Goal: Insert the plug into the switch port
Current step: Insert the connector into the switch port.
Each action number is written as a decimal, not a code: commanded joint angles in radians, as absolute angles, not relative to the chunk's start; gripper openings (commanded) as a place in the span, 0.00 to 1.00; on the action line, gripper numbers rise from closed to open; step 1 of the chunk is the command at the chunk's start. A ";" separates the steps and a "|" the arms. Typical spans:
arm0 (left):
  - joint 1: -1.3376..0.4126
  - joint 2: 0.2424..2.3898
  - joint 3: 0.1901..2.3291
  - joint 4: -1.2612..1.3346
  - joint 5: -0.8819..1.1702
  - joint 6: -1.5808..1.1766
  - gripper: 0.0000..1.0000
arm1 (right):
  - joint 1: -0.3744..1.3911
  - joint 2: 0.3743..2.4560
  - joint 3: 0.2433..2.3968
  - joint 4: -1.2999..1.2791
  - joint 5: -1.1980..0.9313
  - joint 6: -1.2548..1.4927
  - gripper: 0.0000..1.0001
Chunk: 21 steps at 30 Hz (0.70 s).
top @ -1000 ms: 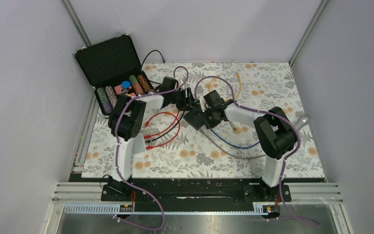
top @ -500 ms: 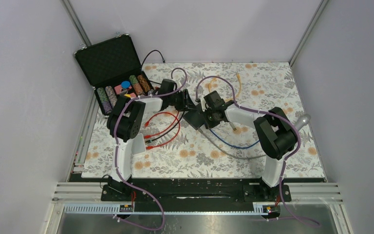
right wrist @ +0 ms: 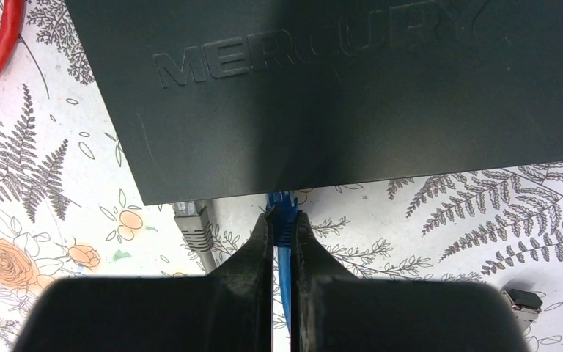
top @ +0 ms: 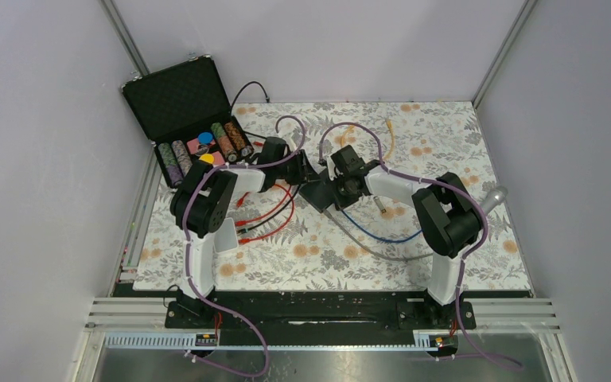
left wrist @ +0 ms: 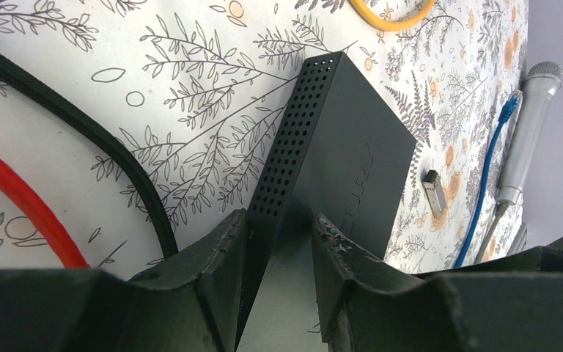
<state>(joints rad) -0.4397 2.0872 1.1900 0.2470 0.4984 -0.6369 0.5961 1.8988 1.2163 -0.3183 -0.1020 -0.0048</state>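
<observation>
The black switch (top: 319, 193) lies mid-table between both grippers. My left gripper (top: 305, 170) holds it by its far-left corner; in the left wrist view the jaws (left wrist: 278, 242) straddle the perforated edge of the switch (left wrist: 344, 147). My right gripper (top: 342, 191) is shut on the blue plug (right wrist: 284, 211), whose tip sits at the near edge of the switch (right wrist: 322, 88), under its rim. How deep it sits in a port is hidden. A grey plug (right wrist: 190, 220) sits in the switch just left of it.
An open black case of poker chips (top: 195, 131) stands at the back left. Red and black leads (top: 266, 211) lie left of the switch. The blue cable (top: 382, 236), a grey cable (top: 374, 248), a yellow cable (top: 388, 135), a small metal connector (top: 379, 201) and a microphone (top: 493, 196) lie to the right.
My left arm has shifted slightly nearer and to the left at the switch's corner. The right gripper has stayed at the switch's edge with the blue plug.
</observation>
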 commanded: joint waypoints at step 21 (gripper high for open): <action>-0.510 1.982 1.171 -0.055 0.721 -0.708 0.42 | 0.612 1.784 1.045 0.125 -0.115 0.072 0.00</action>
